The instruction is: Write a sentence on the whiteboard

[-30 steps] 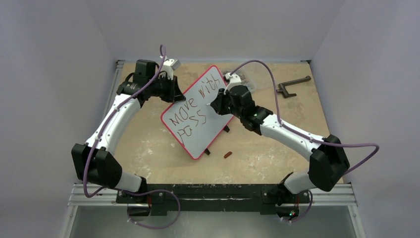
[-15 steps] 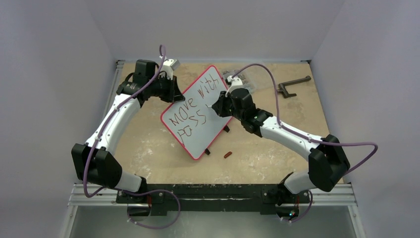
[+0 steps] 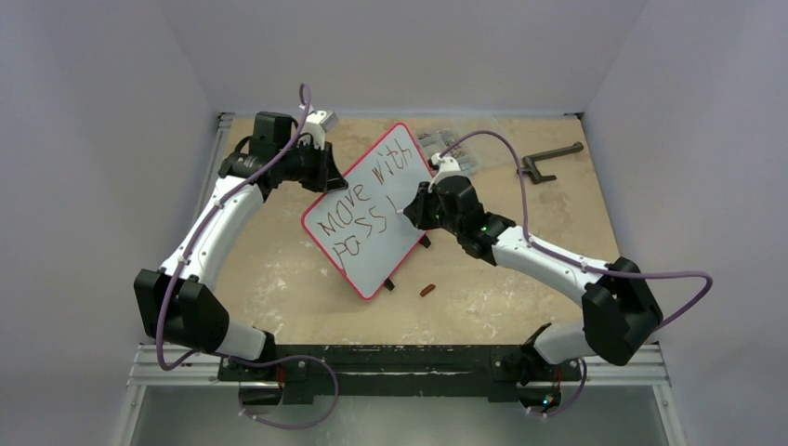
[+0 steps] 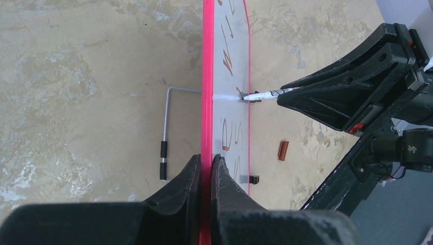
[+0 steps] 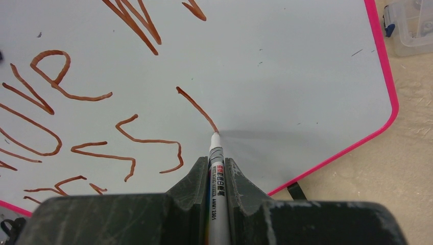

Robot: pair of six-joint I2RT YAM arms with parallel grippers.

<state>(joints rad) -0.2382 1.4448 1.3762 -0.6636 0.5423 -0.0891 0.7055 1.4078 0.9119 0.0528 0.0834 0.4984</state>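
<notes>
The whiteboard (image 3: 372, 232) with a red rim stands tilted on the table. My left gripper (image 3: 327, 167) is shut on its upper left edge; the left wrist view shows the rim (image 4: 206, 102) pinched between the jaws. The sentence (image 3: 362, 203) reads "Move with" above "PASS" plus one fresh stroke (image 5: 196, 108). My right gripper (image 3: 409, 206) is shut on a white marker (image 5: 215, 173), its tip touching the board at the end of that stroke. The marker (image 4: 263, 95) also shows in the left wrist view.
A reddish-brown marker cap (image 3: 427, 290) lies on the table in front of the board. A clear parts box (image 5: 411, 28) sits behind the board's right corner. A dark metal handle (image 3: 548, 160) lies at the back right. The board's wire stand (image 4: 166, 127) sits behind it.
My right gripper moved down the board toward me, drawing a short new stroke after "PASS". The left arm and the board have not moved.
</notes>
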